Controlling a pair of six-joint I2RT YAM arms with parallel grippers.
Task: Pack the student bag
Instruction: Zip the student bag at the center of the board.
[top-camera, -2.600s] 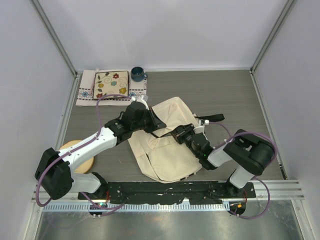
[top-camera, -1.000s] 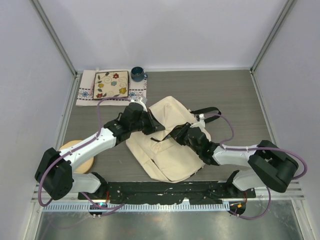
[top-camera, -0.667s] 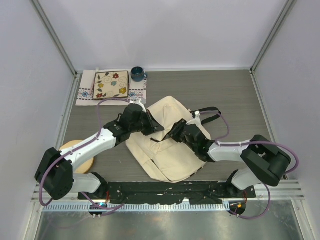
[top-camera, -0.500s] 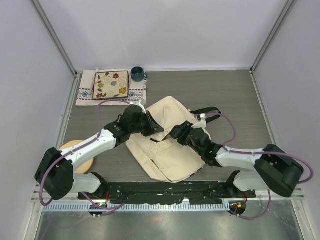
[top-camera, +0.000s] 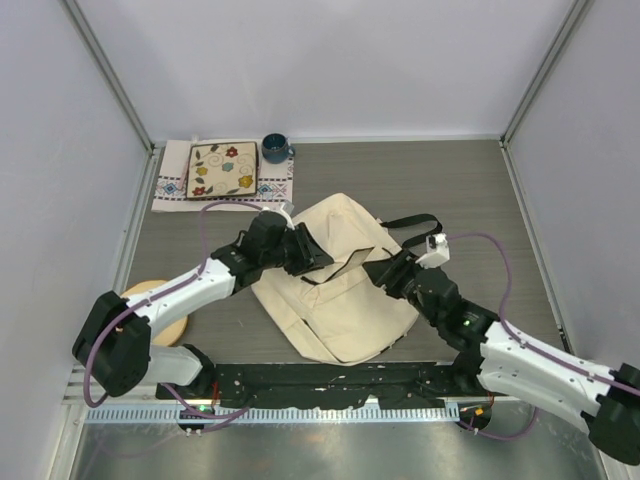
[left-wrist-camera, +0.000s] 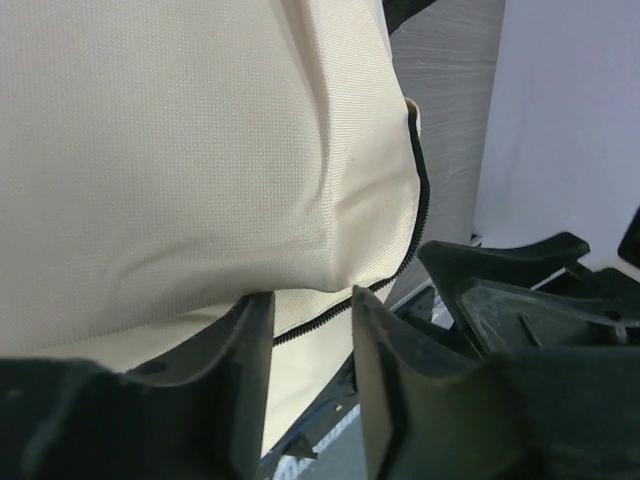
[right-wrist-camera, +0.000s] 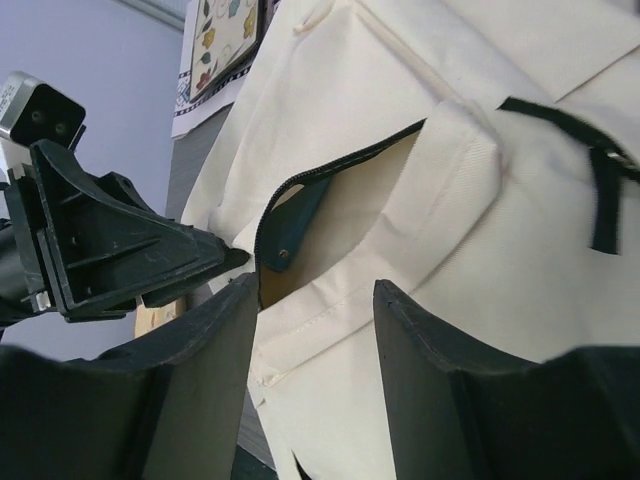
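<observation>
One large cream fabric backpack (top-camera: 335, 310) on grey desk (top-camera: 450, 180), left end effector (left-wrist-camera: 310, 300) part-open, right end effector (right-wrist-camera: 315, 290) open, both empty.

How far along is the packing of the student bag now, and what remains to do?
Not done yet: the zipper of the student bag stands open, and a dark blue item sits inside. In hand: nothing; the left gripper is open at the opening's edge, the right gripper open over the bag. Left: the flowered square item and the blue cup sit at the far left, perhaps to pack; the zipper is not closed.
</observation>
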